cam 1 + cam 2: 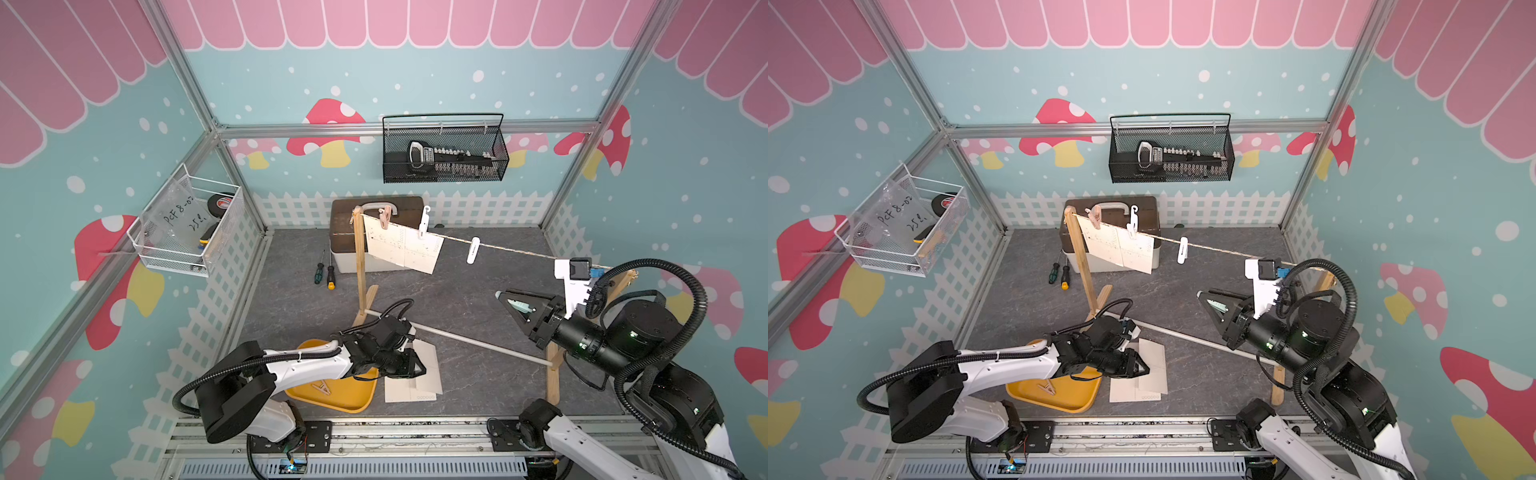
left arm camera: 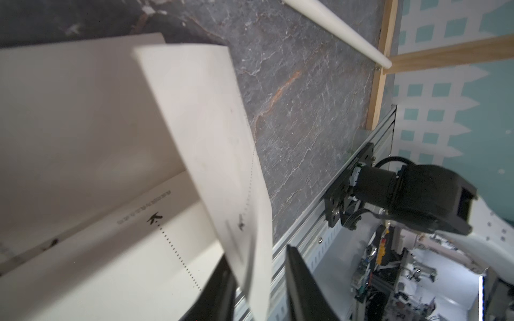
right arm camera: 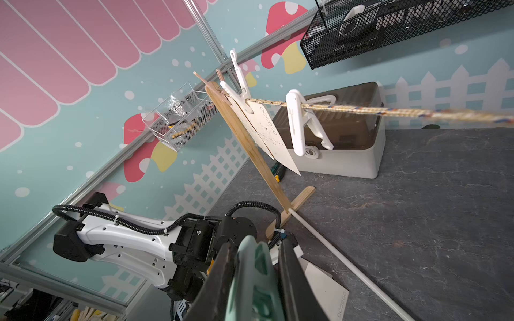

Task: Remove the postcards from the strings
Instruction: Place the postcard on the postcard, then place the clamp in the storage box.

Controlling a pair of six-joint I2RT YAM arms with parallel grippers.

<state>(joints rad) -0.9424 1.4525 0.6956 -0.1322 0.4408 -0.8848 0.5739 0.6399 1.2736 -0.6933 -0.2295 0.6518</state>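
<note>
Left gripper (image 1: 415,368), jaws parted, releases a postcard (image 2: 211,144) onto the front-edge stack (image 1: 411,392), apparently collecting them; right gripper (image 3: 258,250) pinches a mint clothes peg (image 1: 521,308).

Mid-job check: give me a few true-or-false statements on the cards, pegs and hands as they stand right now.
1. Two cards hang on the string. True.
2. The right hand holds a card. False: it holds a green peg.
3. The yellow tray is empty. False: a peg lies in it.
4. One white peg sits on the string with no card under it. True.
5. Loose cards lie on the table beside the tray. True.
</note>
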